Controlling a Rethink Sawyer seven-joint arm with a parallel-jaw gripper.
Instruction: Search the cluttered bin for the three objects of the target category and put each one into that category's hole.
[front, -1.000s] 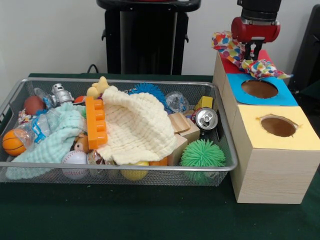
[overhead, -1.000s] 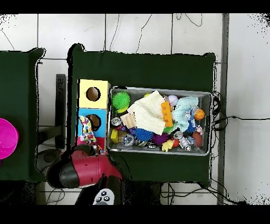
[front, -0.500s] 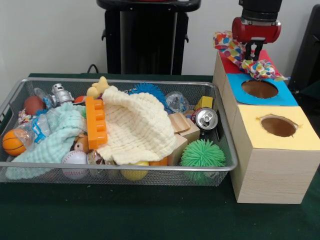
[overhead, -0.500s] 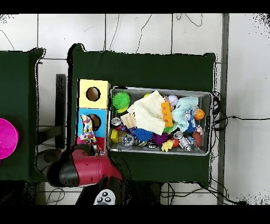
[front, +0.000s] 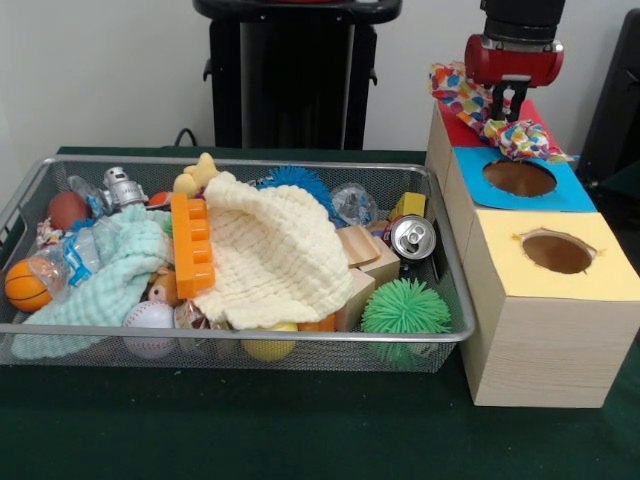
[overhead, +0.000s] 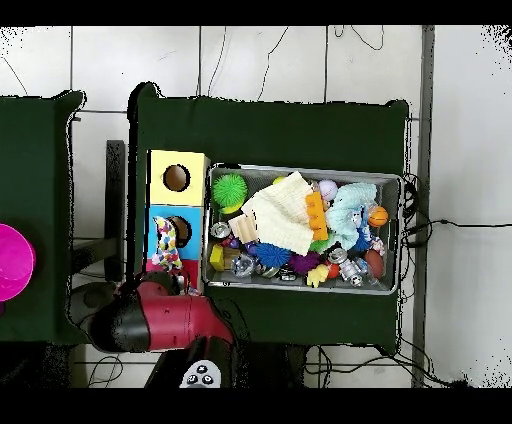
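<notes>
My gripper (front: 507, 108) hangs at the top right over the red-topped box (front: 455, 130), the farthest of three wooden boxes. It is shut on a multicoloured patterned cloth (front: 525, 138), which drapes across the red top and hides its hole. In the overhead view the same cloth (overhead: 167, 252) lies mostly over the blue box and partly on the red one, beside the red arm (overhead: 160, 318), which hides the fingers. In the wire bin (front: 240, 331) lie a cream cloth (front: 275, 250) and a mint cloth (front: 110, 275), spread over other items.
The blue-topped box (front: 572, 192) and the yellow-topped box (front: 600, 282) each show an open round hole. The bin also holds an orange brick (front: 192, 245), a green spiky ball (front: 405, 308), a can (front: 413, 238), wooden blocks, balls and a toy robot (front: 122, 187).
The gripper and the patterned cloth have barely moved over the red box. Nothing in the bin has moved.
</notes>
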